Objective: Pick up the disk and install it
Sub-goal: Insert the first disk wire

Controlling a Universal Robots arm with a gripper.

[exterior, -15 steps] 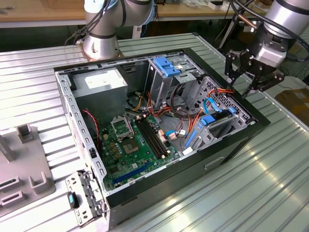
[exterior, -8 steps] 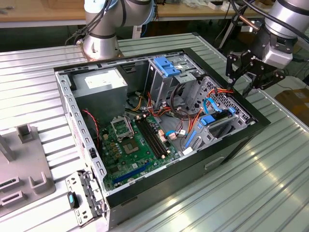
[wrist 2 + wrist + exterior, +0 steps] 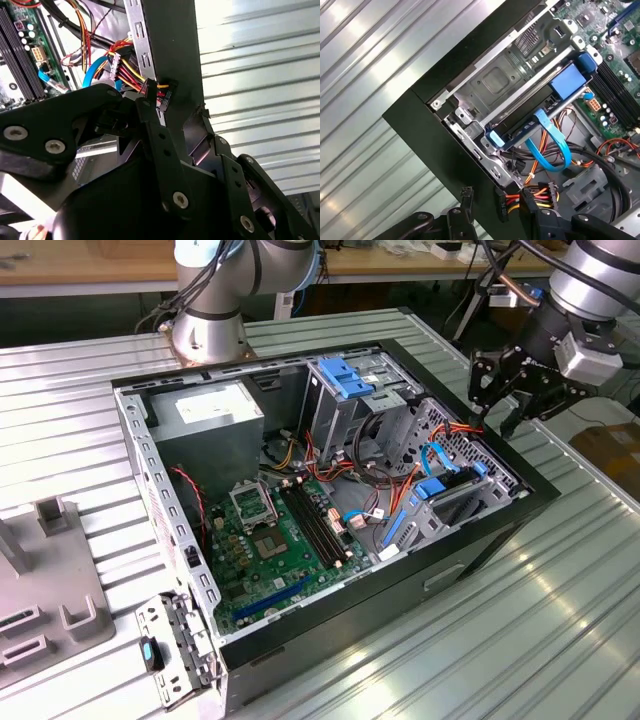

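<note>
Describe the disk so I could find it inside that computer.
Find the open black computer case on the ribbed table, then its corner at the exterior view's right, under the gripper. The disk lies tilted in the metal cage there: the one flat dark slab edged in bright blue among loose cables.

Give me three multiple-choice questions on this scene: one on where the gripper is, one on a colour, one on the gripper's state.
1. Where is the gripper?
A. Over the power supply
B. Over the case's edge at the exterior view's right
C. On the table

2. What colour is the flat cable looped by the drive bay?
A. Blue
B. Green
C. White

3. What state is the gripper in?
A. Shut on the disk
B. Open, empty
C. Shut on a cable

Answers:
1. B: the gripper hangs above the case at its right rim.
2. A: the cable is light blue in the first wrist view.
3. B: its fingers stand apart with nothing between them.
</note>
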